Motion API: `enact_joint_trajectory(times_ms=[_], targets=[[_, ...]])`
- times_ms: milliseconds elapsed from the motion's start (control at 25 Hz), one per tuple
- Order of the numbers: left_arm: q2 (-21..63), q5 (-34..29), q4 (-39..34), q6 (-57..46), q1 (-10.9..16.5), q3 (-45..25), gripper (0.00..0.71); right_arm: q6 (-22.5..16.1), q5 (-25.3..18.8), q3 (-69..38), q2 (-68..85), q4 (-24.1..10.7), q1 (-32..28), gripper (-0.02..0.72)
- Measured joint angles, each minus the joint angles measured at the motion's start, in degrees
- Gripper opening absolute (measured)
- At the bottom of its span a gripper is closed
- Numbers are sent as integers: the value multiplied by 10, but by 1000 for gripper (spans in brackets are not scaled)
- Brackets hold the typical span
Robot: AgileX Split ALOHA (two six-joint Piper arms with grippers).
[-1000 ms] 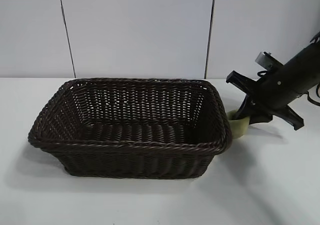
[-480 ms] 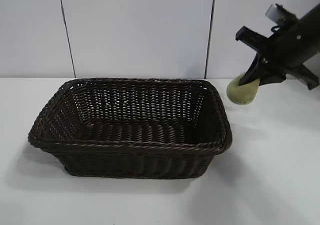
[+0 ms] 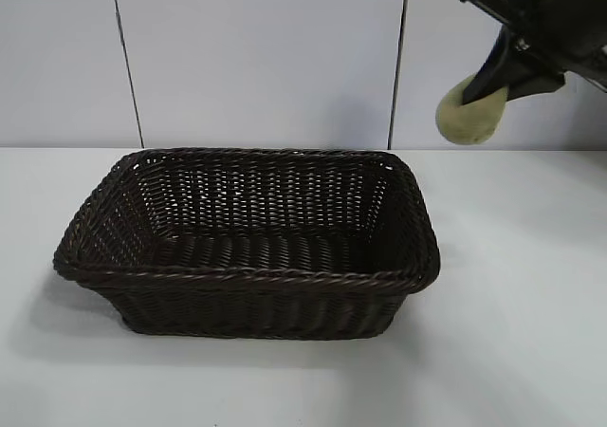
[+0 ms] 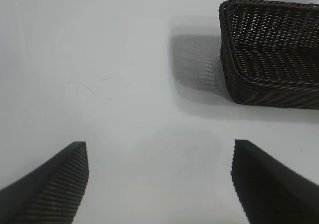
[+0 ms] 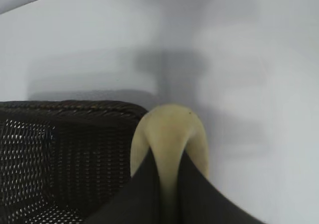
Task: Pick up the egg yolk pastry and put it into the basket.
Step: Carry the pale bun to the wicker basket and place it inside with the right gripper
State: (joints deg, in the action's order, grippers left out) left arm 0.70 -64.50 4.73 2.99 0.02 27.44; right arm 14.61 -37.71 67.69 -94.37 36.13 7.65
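The pale yellow egg yolk pastry hangs in the air at the upper right, pinched hard between the black fingers of my right gripper. It is above and to the right of the dark woven basket, past the basket's right rim. In the right wrist view the pastry bulges out on both sides of the shut fingers, with the basket's corner beside it. My left gripper is open over bare table, well away from the basket. The basket holds nothing.
The white table spreads around the basket. A white panelled wall stands close behind it.
My right gripper has lifted the pastry from the table beside the basket's right side up into the air. The basket and the left gripper have not moved.
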Motion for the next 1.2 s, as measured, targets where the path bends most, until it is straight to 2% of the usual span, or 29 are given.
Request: enact_joint_trajectory(times_ms=[320,560,720,1000,1200], targets=[[0,0,0,0,0,0,571,-1,65,0,0,26,139,24],[0,0,0,0,0,0,571,-15,124,0,-5,43,208,24],[0,0,0,0,0,0,571,-18,138,0,-33,55,226,24],[0,0,0,0,0,0,571,-20,185,0,-97,108,228,24],[0,0,0,0,0,0,571,-21,193,0,-117,114,228,24]])
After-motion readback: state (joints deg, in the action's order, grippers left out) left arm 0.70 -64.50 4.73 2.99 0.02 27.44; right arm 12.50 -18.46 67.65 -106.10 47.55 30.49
